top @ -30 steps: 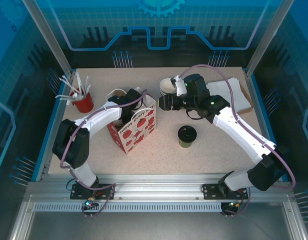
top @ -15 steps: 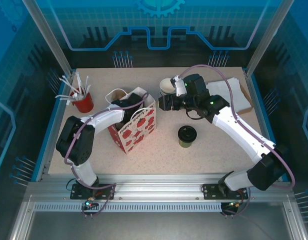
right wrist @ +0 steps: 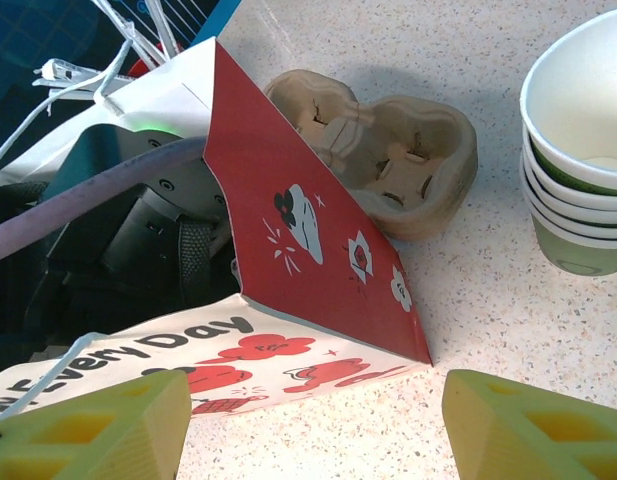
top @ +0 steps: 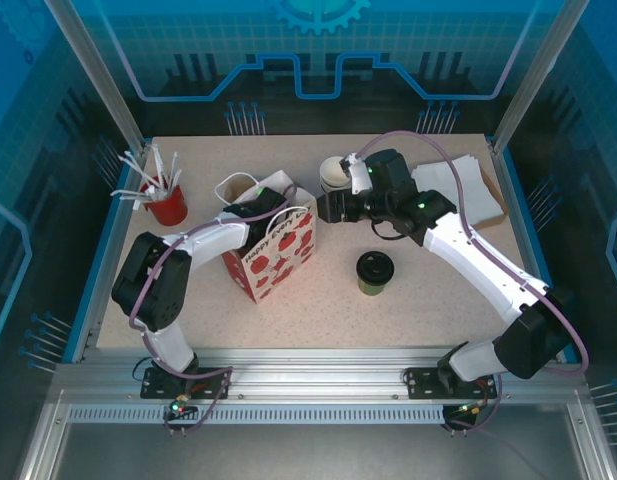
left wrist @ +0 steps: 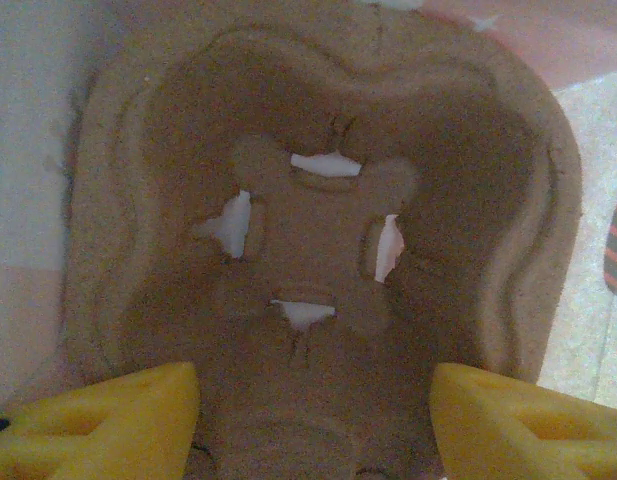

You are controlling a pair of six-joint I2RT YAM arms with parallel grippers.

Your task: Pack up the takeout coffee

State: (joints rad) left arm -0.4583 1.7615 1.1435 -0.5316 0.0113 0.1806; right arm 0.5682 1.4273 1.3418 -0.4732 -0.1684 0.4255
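As the left end effector (left wrist: 308, 385) widens empty at the tray (left wrist: 318, 240), the right end effector (right wrist: 316, 392) gapes empty; coffee (top: 374, 271) waits unpacked.

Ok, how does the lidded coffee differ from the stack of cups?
The takeout coffee wears a black lid; the cup stack is open on top. The takeout coffee is a single cup; the cup stack is several nested. The takeout coffee stands alone nearer the front; the cup stack sits farther back. Both stand upright with green bodies.
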